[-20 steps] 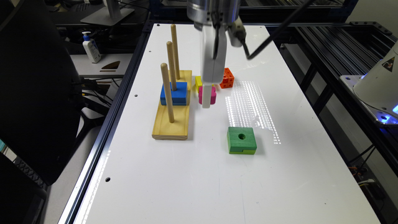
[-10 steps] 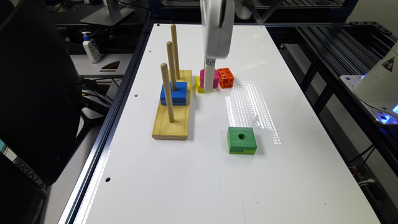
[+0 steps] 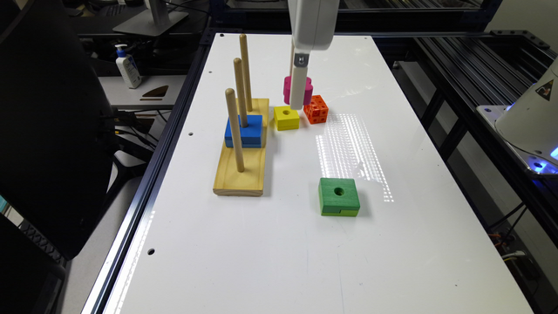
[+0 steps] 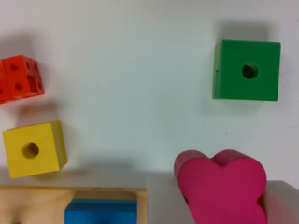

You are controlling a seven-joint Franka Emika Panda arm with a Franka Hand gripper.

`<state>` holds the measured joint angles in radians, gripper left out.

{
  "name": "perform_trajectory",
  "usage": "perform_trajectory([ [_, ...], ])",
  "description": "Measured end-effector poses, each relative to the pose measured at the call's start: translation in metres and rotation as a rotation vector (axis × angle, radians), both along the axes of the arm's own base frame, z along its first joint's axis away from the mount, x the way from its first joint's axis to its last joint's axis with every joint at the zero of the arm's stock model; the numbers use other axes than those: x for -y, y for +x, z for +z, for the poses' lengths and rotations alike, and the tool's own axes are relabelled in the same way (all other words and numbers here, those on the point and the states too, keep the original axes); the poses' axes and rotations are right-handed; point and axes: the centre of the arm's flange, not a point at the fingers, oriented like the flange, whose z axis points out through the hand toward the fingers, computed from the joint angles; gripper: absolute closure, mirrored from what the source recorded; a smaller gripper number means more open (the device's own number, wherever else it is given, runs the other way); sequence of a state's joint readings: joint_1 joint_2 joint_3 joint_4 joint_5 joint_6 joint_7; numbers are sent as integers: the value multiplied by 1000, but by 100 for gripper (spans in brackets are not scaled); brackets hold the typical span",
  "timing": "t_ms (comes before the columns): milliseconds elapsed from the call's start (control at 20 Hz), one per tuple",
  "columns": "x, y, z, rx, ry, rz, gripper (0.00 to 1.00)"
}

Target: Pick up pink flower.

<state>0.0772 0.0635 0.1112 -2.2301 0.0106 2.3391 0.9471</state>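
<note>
Jaws clamped on the pink flower (image 3: 298, 88), held clear of the white worktop (image 3: 279, 244) by the gripper (image 3: 297, 93). Seen in the exterior view, the yellow block (image 3: 286, 117) lies at 7 o'clock below the flower, the orange perforated cube (image 3: 316, 109) at 4 o'clock. The green square block (image 3: 338, 196) rests well apart.

Tool (image 3: 297, 89): smooth white housing with rounded lower corners. Below it, a small grey metal bracket with one round screw hole. From the bracket runs a narrow, flat, off-white finger (image 3: 297, 92) with a squared tip. No cables or markings visible.
</note>
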Motion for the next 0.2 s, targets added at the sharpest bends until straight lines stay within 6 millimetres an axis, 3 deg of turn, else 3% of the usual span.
perform_trajectory([
  [200,0,-1,3,0,-1,0,100],
])
